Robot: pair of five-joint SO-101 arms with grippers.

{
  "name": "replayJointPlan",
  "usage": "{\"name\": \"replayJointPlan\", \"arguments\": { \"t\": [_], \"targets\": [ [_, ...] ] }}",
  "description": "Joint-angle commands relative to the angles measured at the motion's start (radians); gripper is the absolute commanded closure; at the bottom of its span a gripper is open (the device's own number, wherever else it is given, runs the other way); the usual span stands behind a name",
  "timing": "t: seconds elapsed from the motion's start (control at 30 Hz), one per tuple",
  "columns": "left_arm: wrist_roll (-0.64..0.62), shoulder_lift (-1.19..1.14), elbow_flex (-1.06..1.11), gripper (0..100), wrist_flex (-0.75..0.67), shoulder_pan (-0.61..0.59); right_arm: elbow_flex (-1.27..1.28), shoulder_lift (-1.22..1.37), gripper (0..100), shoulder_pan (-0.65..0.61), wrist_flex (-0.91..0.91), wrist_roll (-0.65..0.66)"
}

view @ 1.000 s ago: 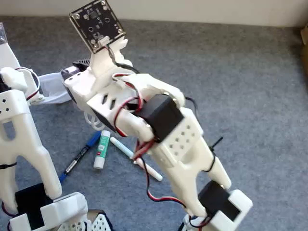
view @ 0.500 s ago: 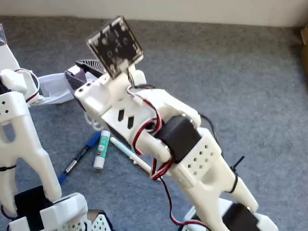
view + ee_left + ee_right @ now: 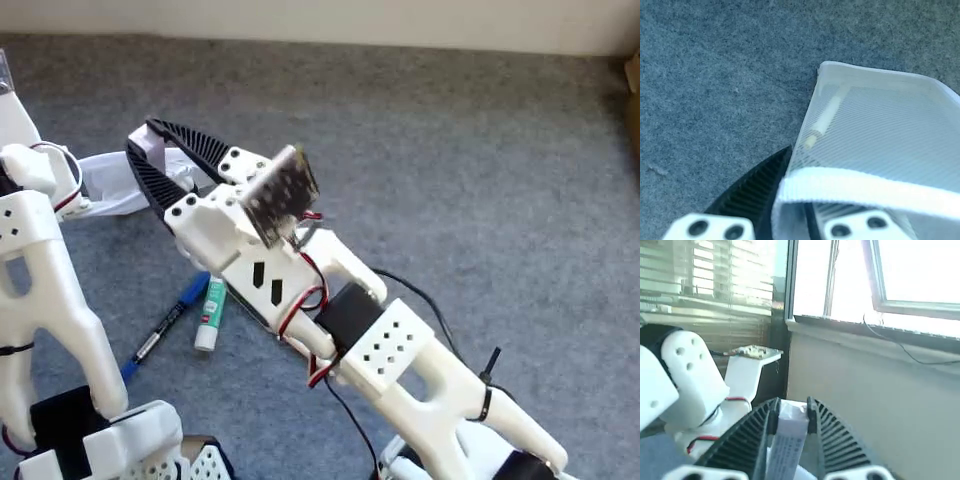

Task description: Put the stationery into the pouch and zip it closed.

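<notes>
A translucent white mesh pouch [image 3: 112,184] lies at the left of the grey carpet, with a white pen [image 3: 826,118] inside it. My left gripper [image 3: 790,202] is shut on the pouch's white zipper edge [image 3: 865,186]. My right gripper [image 3: 142,140] is raised above the pouch's near end and is shut on a small white block-shaped eraser [image 3: 787,437], pointing up toward the window. On the carpet below the right arm lie a blue pen [image 3: 165,320] and a green-and-white glue stick [image 3: 210,312].
The right arm [image 3: 380,350] runs diagonally across the middle and covers the carpet beside the glue stick. The left arm [image 3: 35,250] stands along the left edge. Open grey carpet [image 3: 480,170] stretches to the right and back.
The right gripper has risen slightly over the pouch, holding the eraser. Its arm now hides the white pen on the carpet. The left arm has stayed still.
</notes>
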State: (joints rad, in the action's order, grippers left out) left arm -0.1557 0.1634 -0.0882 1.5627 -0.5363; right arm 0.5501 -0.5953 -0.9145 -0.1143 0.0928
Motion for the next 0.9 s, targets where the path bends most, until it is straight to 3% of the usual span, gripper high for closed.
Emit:
{"name": "replayJointPlan", "arguments": {
  "t": [0.0, 0.33, 0.7, 0.87],
  "targets": [
    [-0.014, -0.007, 0.008, 99, -0.023, -0.013, 0.036, -0.028, 99.4, -0.038, -0.179, 0.014],
    [-0.014, -0.007, 0.008, 99, -0.023, -0.012, 0.064, 0.278, 99.4, -0.033, -0.547, 0.014],
    [-0.014, -0.007, 0.012, 99, -0.02, 0.018, 0.071, 0.332, 99.4, -0.035, -0.555, 0.023],
    [-0.014, -0.007, 0.012, 99, -0.02, 0.018, 0.074, 0.335, 99.4, -0.048, -0.555, 0.206]
  ]
}}
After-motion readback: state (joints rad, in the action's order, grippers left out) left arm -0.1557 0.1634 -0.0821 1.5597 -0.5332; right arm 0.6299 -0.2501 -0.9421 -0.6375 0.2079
